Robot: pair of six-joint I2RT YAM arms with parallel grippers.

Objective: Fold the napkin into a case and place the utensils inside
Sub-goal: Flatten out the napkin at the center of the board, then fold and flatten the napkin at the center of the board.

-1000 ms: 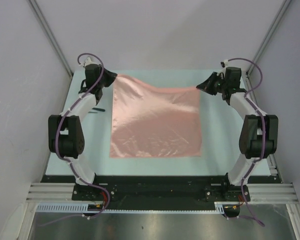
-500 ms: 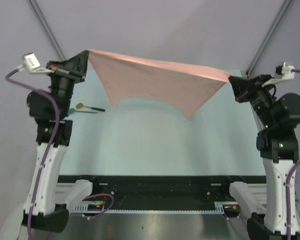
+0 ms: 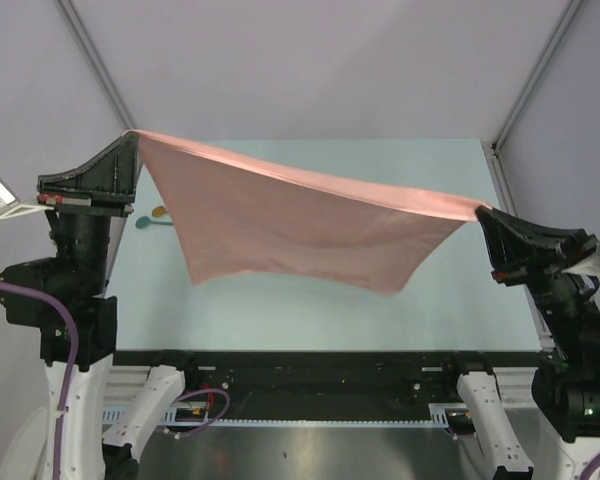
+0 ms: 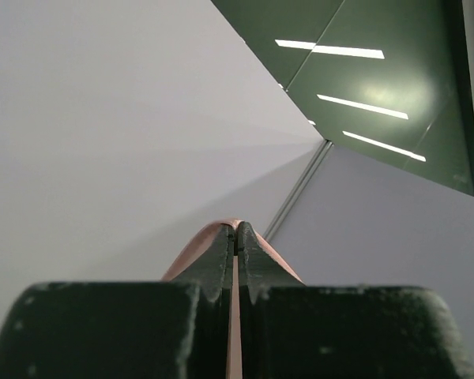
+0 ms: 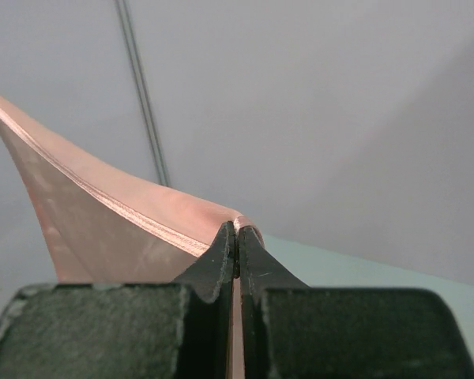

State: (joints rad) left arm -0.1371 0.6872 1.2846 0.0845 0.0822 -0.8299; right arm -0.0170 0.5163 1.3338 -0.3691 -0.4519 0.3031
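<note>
So the napkin [image 3: 300,225] is hanging in the air, stretched like a banner between the two arms and well clear of the table [image 3: 430,170]. The left gripper [image 3: 130,138] is clamped on one corner and the right gripper [image 3: 483,212] on the other. Both wrist views show the jaws pinched tight with just a sliver of pink cloth between them. The left corner sits higher than the right, so the sheet hangs slanted with its loose edge bowing up in the middle.

My read: this is the very start of the folding. No crease yet, and nothing like a case. The next move probably needs both arms to come down together, keeping the cloth taut so it lands flat and square for the first fold.

Hard to see: the golden bowl of one spoon [image 3: 158,211] peeks out by the left arm, with its handle hidden. The teal bowl of the second one shows right beside it. The wrist cams show mostly wall.
</note>
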